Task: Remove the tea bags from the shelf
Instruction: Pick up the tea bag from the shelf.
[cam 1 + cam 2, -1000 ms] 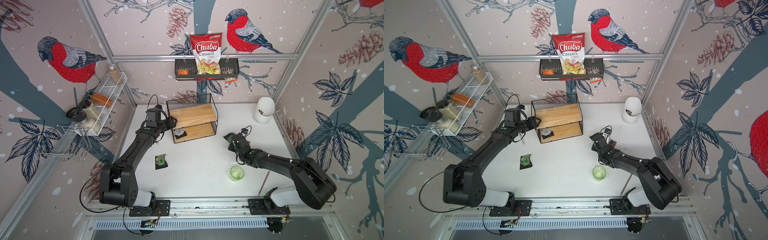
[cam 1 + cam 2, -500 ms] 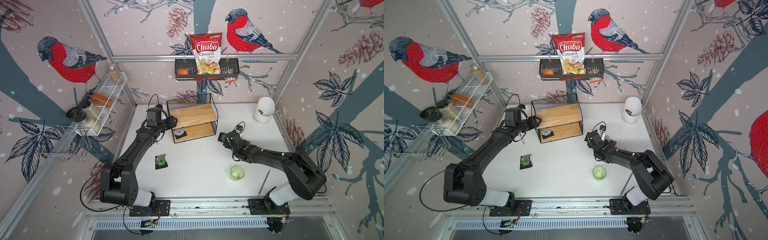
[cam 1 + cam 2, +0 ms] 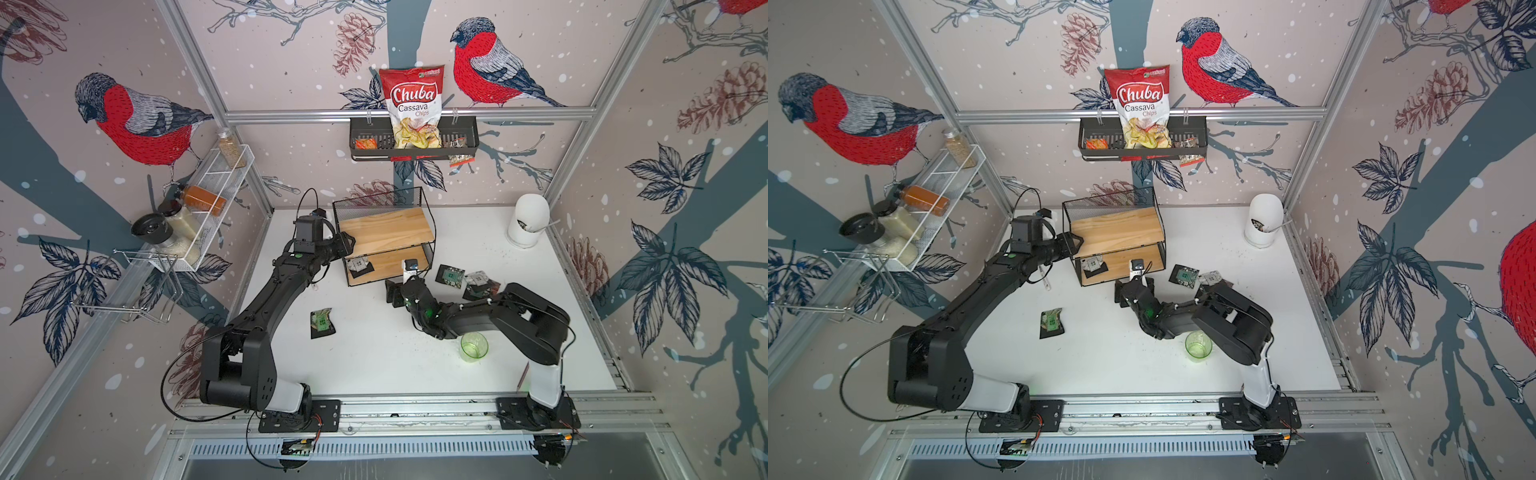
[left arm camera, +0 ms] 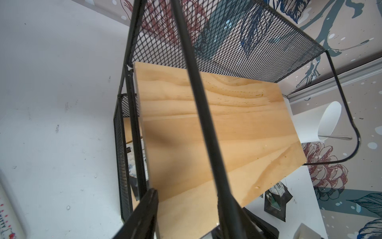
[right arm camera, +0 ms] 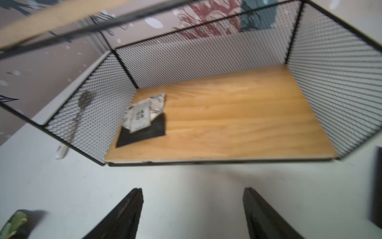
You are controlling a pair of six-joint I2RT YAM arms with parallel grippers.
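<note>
Right gripper: jaws spread wide, empty, low over white table just outside open front of shelf. Left gripper: jaws half closed around black wire upright at shelf's left end, seemingly bracing it.

Risks, as judgement: right jaws catching front rail or lower board edge on entry; shelf sliding if left hold slips; sachet pushed into mesh corner.

Remaining white-grey tea bag: lower board, back-left corner, well ahead of right jaws and offset left. Other tea bags on table: green one, pair right of shelf.

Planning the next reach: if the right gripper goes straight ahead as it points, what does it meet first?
Probably the lower board of the shelf; the right gripper faces its open front over bare table, and the tea bag lies off-line.
</note>
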